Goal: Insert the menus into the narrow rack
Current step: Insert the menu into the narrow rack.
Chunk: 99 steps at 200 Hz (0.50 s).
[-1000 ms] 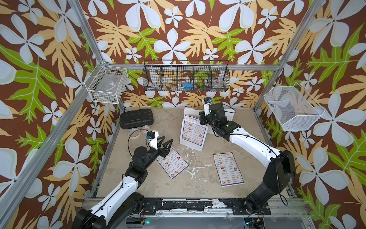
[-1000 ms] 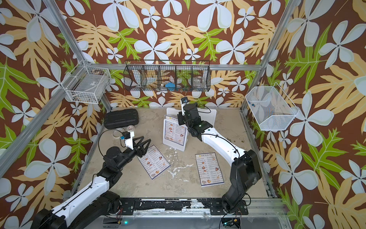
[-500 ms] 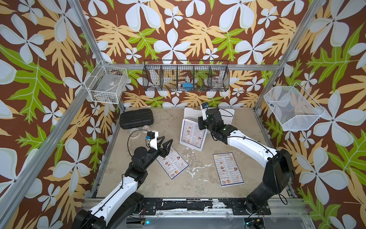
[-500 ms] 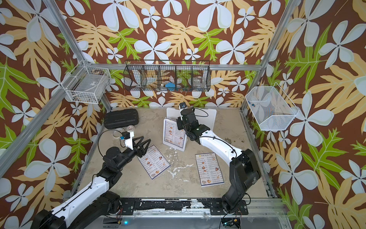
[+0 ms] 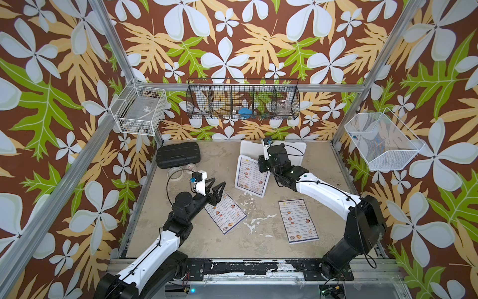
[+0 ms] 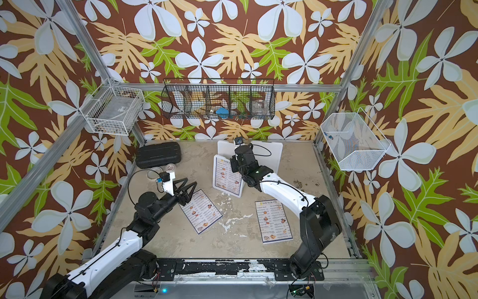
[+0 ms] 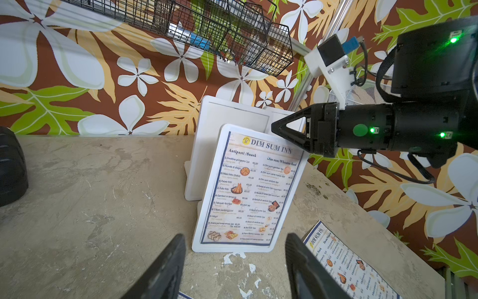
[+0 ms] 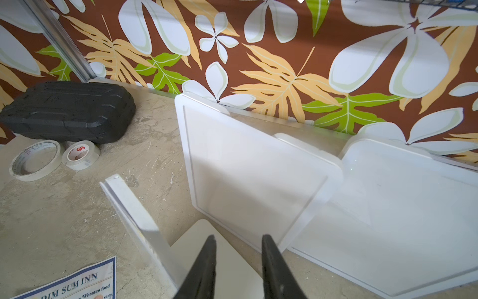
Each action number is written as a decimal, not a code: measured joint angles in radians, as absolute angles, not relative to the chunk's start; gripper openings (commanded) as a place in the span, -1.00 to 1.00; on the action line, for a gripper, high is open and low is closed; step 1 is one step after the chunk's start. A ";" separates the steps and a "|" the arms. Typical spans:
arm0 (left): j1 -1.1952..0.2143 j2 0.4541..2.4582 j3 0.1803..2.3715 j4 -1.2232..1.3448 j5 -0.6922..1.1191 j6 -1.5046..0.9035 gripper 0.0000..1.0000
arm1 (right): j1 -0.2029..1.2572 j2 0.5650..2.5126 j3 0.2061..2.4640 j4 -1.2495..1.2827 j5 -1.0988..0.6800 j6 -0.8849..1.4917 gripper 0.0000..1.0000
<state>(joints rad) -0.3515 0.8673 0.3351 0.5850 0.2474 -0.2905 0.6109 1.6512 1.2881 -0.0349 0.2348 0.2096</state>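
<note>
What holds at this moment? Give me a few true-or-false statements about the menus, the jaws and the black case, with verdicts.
1. Two menus lie flat on the table. True.
2. A third menu stands upright against a white panel. True.
3. The left jaws are clamped on a menu. False: they stand open, holding nothing.
4. The black case sits at the front right. False: it lies at the back left, beside two tape rolls.
</note>
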 measured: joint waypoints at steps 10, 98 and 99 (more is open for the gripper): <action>-0.352 0.868 0.334 0.586 0.247 -0.290 0.27 | 0.613 1.651 1.283 -0.025 0.236 0.213 -0.38; -0.352 0.919 0.334 0.616 0.244 -0.290 0.32 | 0.616 1.529 1.283 -0.035 0.292 0.188 0.20; -0.352 0.921 0.334 0.617 0.244 -0.289 0.32 | 0.616 1.523 1.279 -0.033 0.293 0.186 0.21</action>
